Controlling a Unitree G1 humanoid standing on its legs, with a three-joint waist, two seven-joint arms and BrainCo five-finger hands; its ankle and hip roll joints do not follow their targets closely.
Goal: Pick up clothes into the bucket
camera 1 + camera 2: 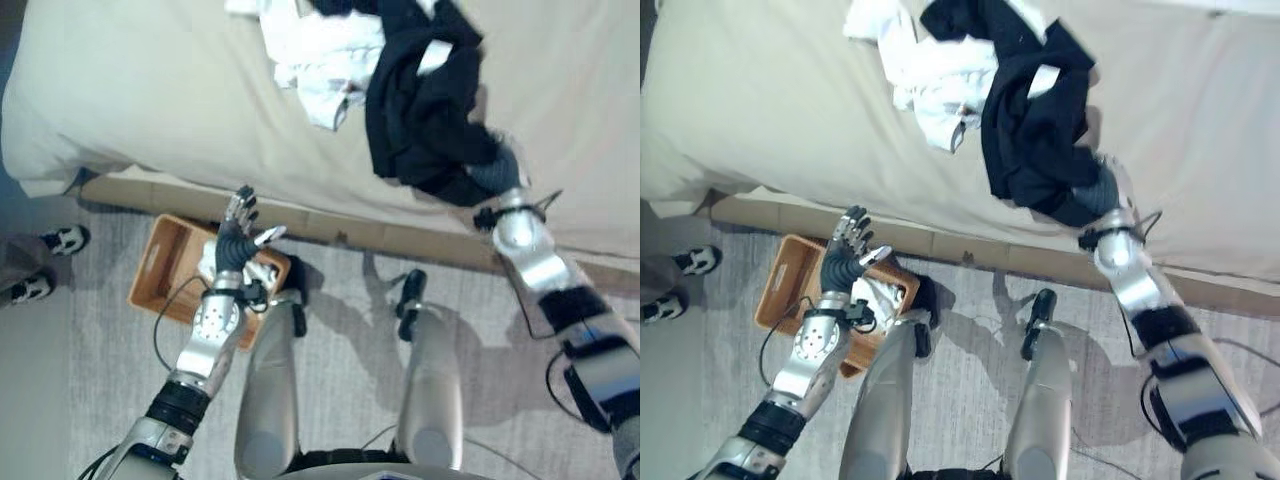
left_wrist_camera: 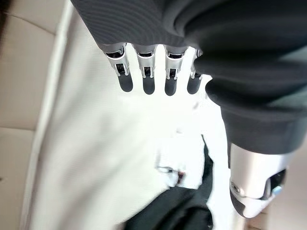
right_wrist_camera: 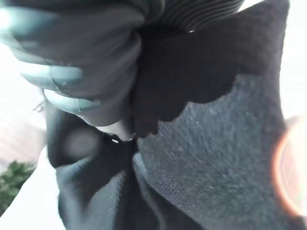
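Right wrist view: right hand (image 3: 91, 72) clenched on black garment (image 1: 425, 110); left hand (image 1: 238, 235) splayed.

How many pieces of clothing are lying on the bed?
2 visible: a black garment near the bed's edge, at the right hand, and a white garment just left of it, touching. Others may be hidden underneath.

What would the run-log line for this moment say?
right hand: closed on black garment on bed | left hand: open above wooden basket | white garment: on bed
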